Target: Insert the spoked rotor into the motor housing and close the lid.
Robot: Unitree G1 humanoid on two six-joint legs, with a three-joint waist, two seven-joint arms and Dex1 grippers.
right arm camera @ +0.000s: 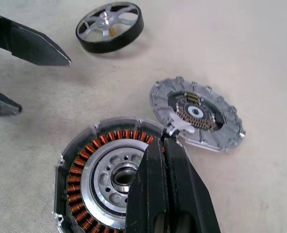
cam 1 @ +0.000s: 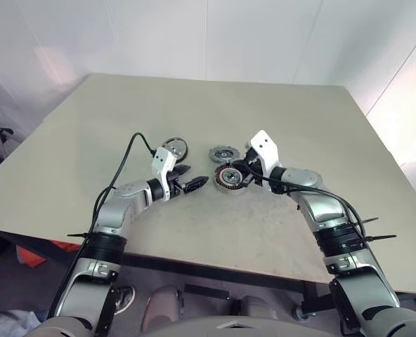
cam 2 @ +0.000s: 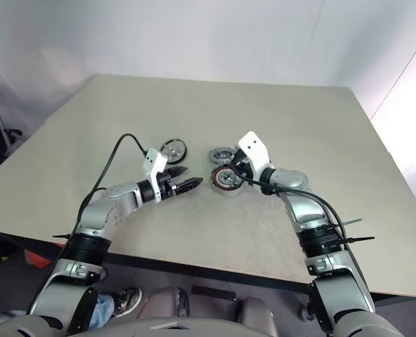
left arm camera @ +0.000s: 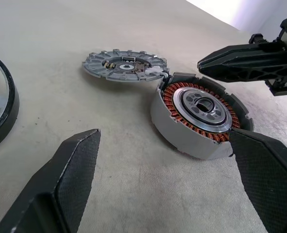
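The housing (left arm camera: 197, 116) sits on the surface (cam 1: 264, 119), not held, with the right pincer (right arm camera: 165, 160) shut just above its rim. The lid (right arm camera: 197, 114) lies flat just beside it; the rotor (right arm camera: 109, 26) farther off. The left pincer (left arm camera: 163, 179) is spread, facing the housing.

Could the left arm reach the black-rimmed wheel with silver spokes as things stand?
Probably yes: the black-rimmed spoked wheel lies on bare table close beside the open left pincer, with nothing between them, though the pincer points away from it.
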